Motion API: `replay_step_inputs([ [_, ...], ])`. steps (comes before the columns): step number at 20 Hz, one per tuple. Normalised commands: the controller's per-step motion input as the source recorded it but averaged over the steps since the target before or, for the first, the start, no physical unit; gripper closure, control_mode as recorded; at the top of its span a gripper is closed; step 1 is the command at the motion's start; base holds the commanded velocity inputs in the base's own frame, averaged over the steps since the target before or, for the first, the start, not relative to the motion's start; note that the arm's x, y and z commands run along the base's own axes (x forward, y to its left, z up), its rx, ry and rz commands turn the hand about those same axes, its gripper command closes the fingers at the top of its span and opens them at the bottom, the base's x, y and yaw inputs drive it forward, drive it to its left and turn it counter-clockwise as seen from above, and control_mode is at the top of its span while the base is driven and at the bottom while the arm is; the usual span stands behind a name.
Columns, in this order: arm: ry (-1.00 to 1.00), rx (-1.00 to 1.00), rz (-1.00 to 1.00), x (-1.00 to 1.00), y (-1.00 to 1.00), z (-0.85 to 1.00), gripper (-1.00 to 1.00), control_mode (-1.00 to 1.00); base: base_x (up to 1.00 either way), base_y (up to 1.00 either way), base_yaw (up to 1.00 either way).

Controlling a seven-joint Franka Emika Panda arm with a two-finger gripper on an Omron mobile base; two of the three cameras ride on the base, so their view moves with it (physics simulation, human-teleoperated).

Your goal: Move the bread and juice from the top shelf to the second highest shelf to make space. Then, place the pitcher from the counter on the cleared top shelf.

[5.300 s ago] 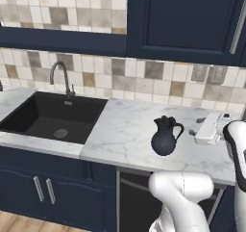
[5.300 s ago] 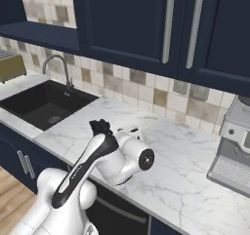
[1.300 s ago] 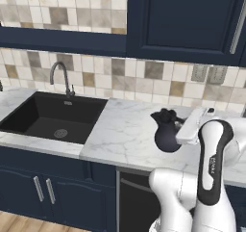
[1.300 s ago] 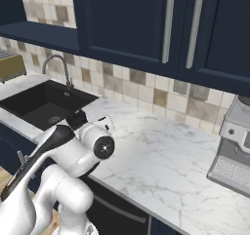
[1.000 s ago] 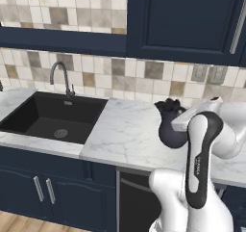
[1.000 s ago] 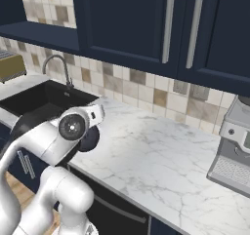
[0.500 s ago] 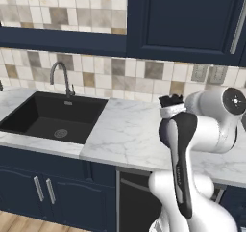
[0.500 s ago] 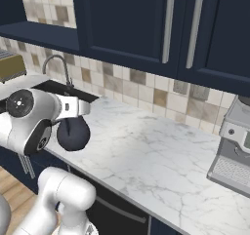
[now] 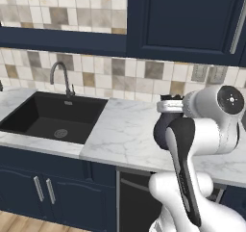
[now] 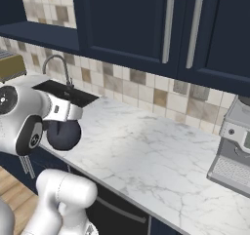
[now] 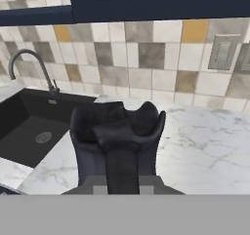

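The pitcher, a tall black jug with a side handle, hangs above the counter, partly hidden by my white arm. My gripper is shut on its handle side. In the right base view the pitcher hangs under the gripper, near the counter's front edge. The hand view looks down on the pitcher's rim and spout, with the handle running toward the gripper. The bread, the juice and both fridge shelves are out of view.
A black sink with a curved faucet lies left of the pitcher. A coffee machine stands at the counter's right end and a toaster at the far left. Dark navy wall cabinets hang above.
The pitcher stood on the counter with the arm beside it. The gripper took hold of it and lifted it.
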Motion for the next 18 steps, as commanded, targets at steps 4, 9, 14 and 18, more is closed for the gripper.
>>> replay_step_inputs([
  [4,-0.18,0.04,0.0,-0.28,0.0,-0.22,1.0,-1.0,0.0,0.0,0.0],
  [9,-0.16,-0.01,0.02,-0.19,0.0,-0.21,1.0,-1.0,0.0,0.0,0.0],
  [14,-0.15,-0.01,0.04,0.0,0.0,-0.4,1.0,-1.0,0.0,0.0,0.0],
  [18,-0.02,0.0,0.02,0.0,0.0,-0.23,1.0,-1.0,0.0,0.0,0.0],
])
